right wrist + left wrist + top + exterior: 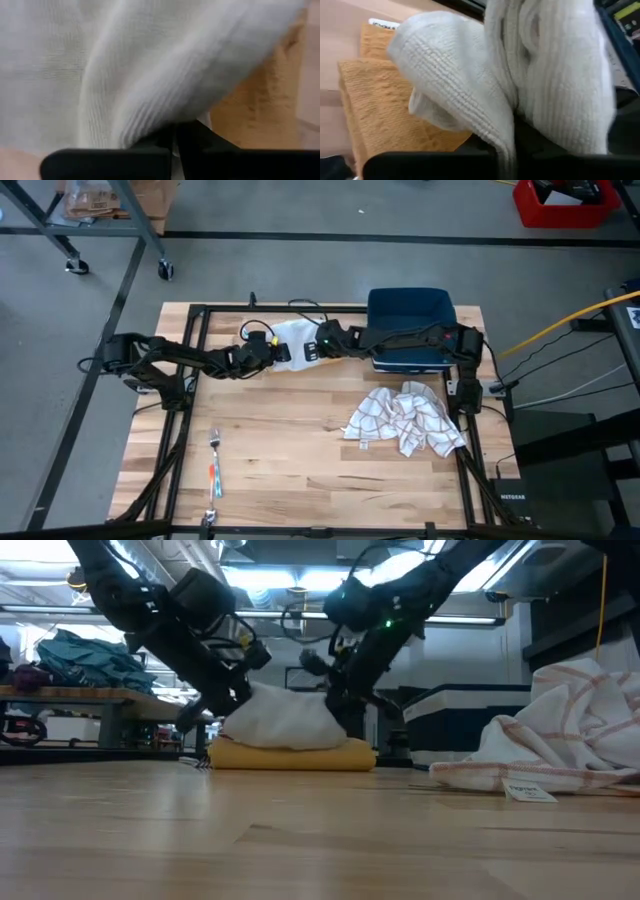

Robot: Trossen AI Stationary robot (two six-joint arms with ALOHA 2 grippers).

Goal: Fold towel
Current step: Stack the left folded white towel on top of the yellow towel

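Note:
A white ribbed towel [295, 338] lies bunched at the table's far middle, resting on a folded yellow towel [290, 755]. My left gripper [272, 352] comes at it from the table's left and is shut on its left end. My right gripper [312, 345] comes from the right and is shut on its right end. In the low view the white towel [285, 725] forms a mound between the two grippers. A crumpled white towel with a red check [405, 420] lies loose on the table's right side. My left gripper pinches a bit of the white towel [505, 125] between its two fingers, at the towel's left end. The fingers slant down from the table's left. The towel's bulk rests on the yellow towel [375, 100]. My right gripper pinches a rounded fold of the white towel [165, 120] between its two fingers, at the towel's right end. The fingers slant down from the table's right. The cloth bulges slack above them and lies on the yellow towel [250, 115].
A dark blue bin [410, 325] stands at the far right, just behind my right arm. A fork with a teal handle [213, 470] lies near the front left. Bare wood lies across the table's near middle [300, 440].

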